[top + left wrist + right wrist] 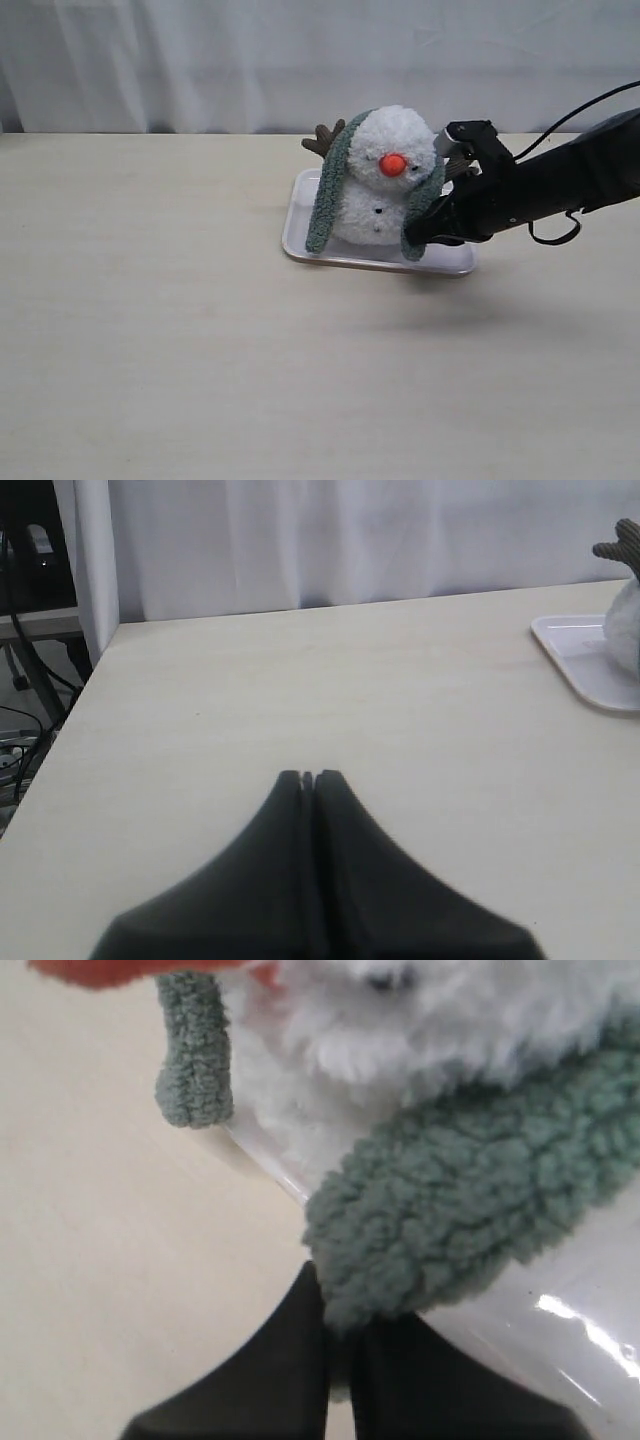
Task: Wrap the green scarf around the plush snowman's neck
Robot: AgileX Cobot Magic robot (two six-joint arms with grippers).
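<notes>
The plush snowman stands upright on a white tray, white and fluffy with an orange nose. The green scarf is draped behind its head, one end hanging down each side. My right gripper is at the snowman's right side, shut on the scarf's hanging right end. The right wrist view shows that fuzzy end pinched between the black fingers, with the other end hanging beyond. My left gripper is shut and empty over bare table, far left of the snowman's edge.
The tray's near rim sits close to the right gripper. The tray corner shows at the edge of the left wrist view. A white curtain hangs behind the table, and the table's left edge drops off beside the left gripper.
</notes>
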